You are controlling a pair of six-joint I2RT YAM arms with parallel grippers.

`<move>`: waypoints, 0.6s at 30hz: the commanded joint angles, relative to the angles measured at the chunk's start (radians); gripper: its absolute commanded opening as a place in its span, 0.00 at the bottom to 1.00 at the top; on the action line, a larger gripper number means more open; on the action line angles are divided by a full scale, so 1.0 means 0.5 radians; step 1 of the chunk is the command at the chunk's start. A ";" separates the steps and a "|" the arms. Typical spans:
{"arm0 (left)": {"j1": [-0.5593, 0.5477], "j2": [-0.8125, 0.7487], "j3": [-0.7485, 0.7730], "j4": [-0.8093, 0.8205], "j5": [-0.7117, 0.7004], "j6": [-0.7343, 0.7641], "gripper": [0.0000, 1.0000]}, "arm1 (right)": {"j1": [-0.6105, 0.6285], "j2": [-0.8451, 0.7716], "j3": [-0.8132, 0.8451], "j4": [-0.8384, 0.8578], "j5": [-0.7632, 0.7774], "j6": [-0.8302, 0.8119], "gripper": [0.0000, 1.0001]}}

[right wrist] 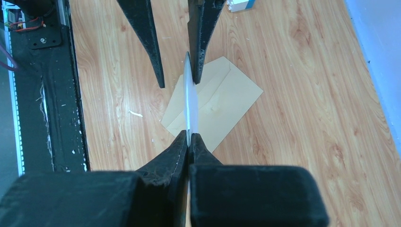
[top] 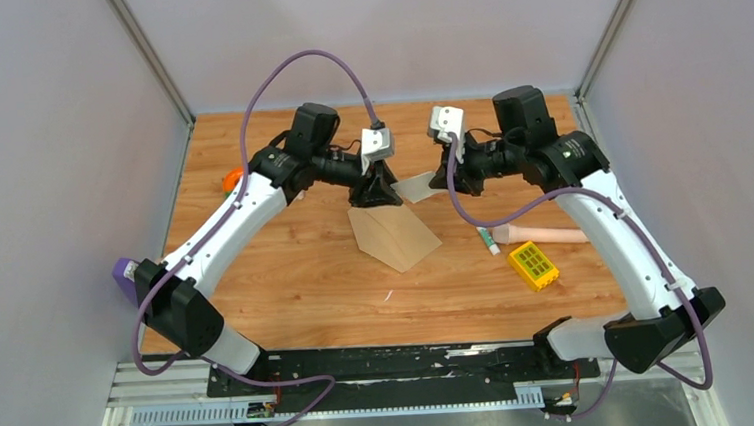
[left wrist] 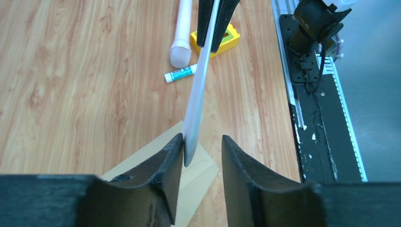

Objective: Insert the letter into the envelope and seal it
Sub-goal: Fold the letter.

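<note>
The letter (top: 416,186) hangs edge-up over the table between the two grippers. My right gripper (right wrist: 189,135) is shut on its near edge, and in the top view this gripper (top: 443,180) stands right of the sheet. My left gripper (left wrist: 202,137) is open around the other end of the letter (left wrist: 197,99), which leans against one finger while a clear gap separates it from the other. The brown envelope (top: 395,235) lies flat on the wood just below them, and it shows under the sheet (right wrist: 222,101) and between the left fingers (left wrist: 195,177).
A yellow block (top: 533,265), a small glue stick (top: 488,240) and a pale cylinder (top: 547,232) lie to the right of the envelope. An orange item (top: 232,178) sits at the far left. Grey walls enclose the table on three sides.
</note>
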 commanded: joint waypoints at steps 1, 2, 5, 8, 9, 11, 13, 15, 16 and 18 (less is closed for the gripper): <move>0.001 -0.061 0.032 -0.020 -0.022 0.036 0.36 | -0.017 -0.078 0.032 0.058 -0.037 -0.055 0.00; 0.001 -0.059 0.032 -0.024 -0.022 0.049 0.23 | -0.018 -0.082 0.030 0.054 -0.042 -0.058 0.00; 0.004 -0.056 0.034 -0.034 -0.026 0.064 0.00 | -0.019 -0.081 0.017 0.030 -0.067 -0.067 0.00; 0.004 -0.055 0.038 -0.021 -0.027 0.041 0.26 | -0.019 -0.075 0.000 0.009 -0.096 -0.074 0.00; 0.003 -0.053 0.039 -0.014 -0.032 0.031 0.49 | -0.019 -0.073 -0.006 0.007 -0.105 -0.074 0.00; 0.003 -0.052 0.042 -0.007 -0.028 0.022 0.62 | -0.019 -0.067 -0.025 -0.003 -0.134 -0.077 0.00; 0.002 -0.054 0.044 -0.004 -0.020 0.014 0.59 | -0.019 -0.052 -0.033 -0.013 -0.163 -0.077 0.00; -0.001 -0.059 0.044 -0.002 -0.006 0.012 0.21 | -0.019 -0.035 -0.042 -0.019 -0.188 -0.075 0.00; 0.002 -0.060 0.045 -0.003 0.003 0.010 0.10 | -0.019 -0.028 -0.047 -0.018 -0.199 -0.074 0.00; 0.002 -0.063 0.051 -0.007 0.020 0.007 0.00 | -0.019 -0.009 -0.057 -0.016 -0.224 -0.072 0.00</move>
